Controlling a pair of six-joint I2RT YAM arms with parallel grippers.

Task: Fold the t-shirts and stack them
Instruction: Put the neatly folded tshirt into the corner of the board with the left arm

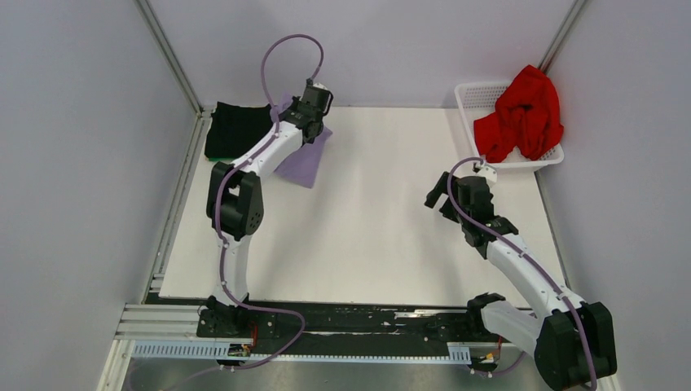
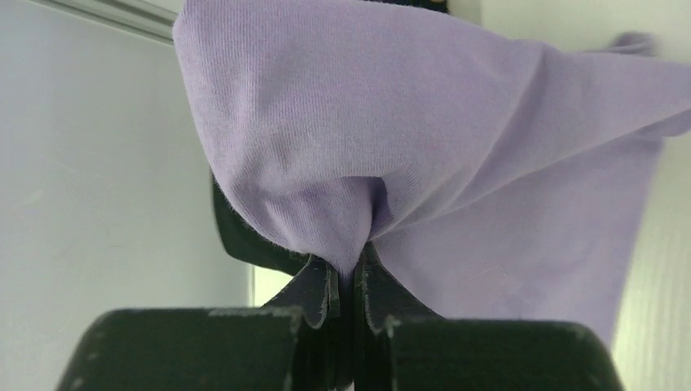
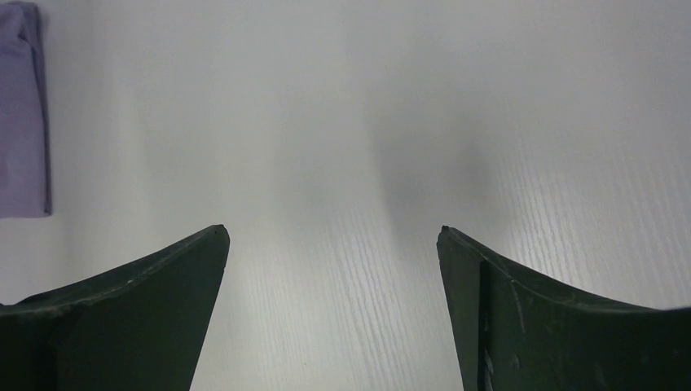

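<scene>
My left gripper (image 1: 313, 99) is shut on the lavender t-shirt (image 1: 304, 158), which hangs from it at the table's far left; in the left wrist view the cloth (image 2: 424, 138) is pinched between the fingertips (image 2: 323, 287). The black t-shirt (image 1: 237, 129) lies folded at the far left corner, just left of the lavender one. The red t-shirt (image 1: 523, 114) is heaped in the white basket (image 1: 475, 96) at the far right. My right gripper (image 1: 435, 195) is open and empty over bare table, right of centre; its fingers (image 3: 147, 301) stand wide apart.
Grey walls and metal frame posts enclose the white table (image 1: 367, 228). A black strip and a rail run along the near edge by the arm bases. A lavender edge (image 3: 23, 114) shows at the far left of the right wrist view.
</scene>
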